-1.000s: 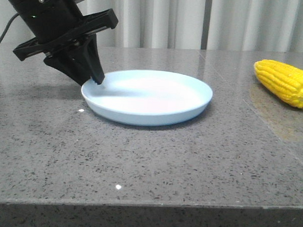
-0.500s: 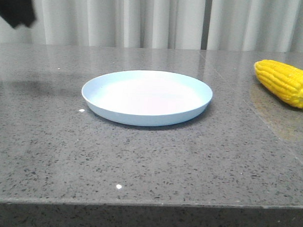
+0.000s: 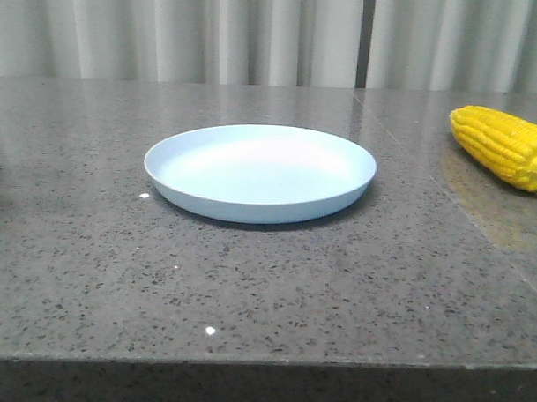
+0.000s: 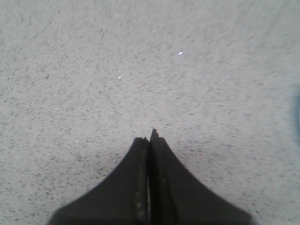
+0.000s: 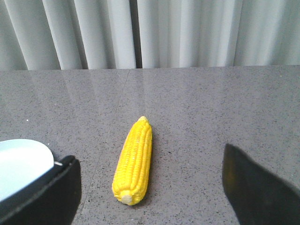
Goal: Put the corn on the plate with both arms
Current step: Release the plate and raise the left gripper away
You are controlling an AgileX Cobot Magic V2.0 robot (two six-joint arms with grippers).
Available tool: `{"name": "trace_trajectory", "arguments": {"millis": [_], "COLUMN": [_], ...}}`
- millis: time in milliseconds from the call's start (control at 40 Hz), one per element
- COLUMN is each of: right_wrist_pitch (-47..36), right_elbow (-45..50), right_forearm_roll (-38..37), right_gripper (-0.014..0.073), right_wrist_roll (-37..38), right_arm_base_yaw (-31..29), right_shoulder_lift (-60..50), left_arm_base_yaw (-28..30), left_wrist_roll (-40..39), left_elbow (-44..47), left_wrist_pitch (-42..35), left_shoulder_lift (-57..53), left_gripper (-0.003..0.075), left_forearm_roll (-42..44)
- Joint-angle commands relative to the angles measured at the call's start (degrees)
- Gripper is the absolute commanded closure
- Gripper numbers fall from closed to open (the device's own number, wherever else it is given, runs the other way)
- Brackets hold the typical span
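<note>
Left end effector (image 4: 149, 140) gone from plate (image 3: 260, 203) rim, out of front view

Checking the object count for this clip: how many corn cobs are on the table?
1. The corn lies on the table at the front view's far right, apart from the plate and partly cut off by the frame edge. The right wrist view shows it whole; no others visible.

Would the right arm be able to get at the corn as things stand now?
Probably yes. In the right wrist view the right gripper is wide open, with the corn lying on bare table ahead of it, between the fingers' lines. The plate sits off to one side, clear of the corn.
</note>
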Motion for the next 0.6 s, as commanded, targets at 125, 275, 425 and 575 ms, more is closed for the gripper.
{"name": "trace_trajectory", "arguments": {"millis": [125, 275, 425, 575], "right_wrist_pitch": [-4.16, -4.16, -4.16, -4.16], "right_elbow": [-2.04, -2.04, -2.04, -2.04], "right_forearm_roll": [-0.31, -0.31, -0.31, -0.31], "right_gripper": [-0.0039, -0.0039, -0.0039, -0.0039], "right_wrist_roll": [-0.52, -0.52, -0.52, -0.52], "right_arm_base_yaw": [-0.38, -0.38, -0.38, -0.38], "right_shoulder_lift": [0.75, 0.75, 0.75, 0.75], "left_arm_base_yaw": [-2.2, -2.2, -2.2, -2.2], "left_wrist_roll": [-0.51, -0.51, -0.51, -0.51], "left_elbow": [16.04, 23.43, 26.17, 26.56], "left_wrist_pitch": [-18.36, -22.26, -22.25, -22.98], "left_shoulder_lift": [-21.3, -33.5, -40.7, -43.21], "left_gripper": [0.0741, 0.0741, 0.0741, 0.0741], "left_forearm_roll": [0.18, 0.93, 0.92, 0.92]}}
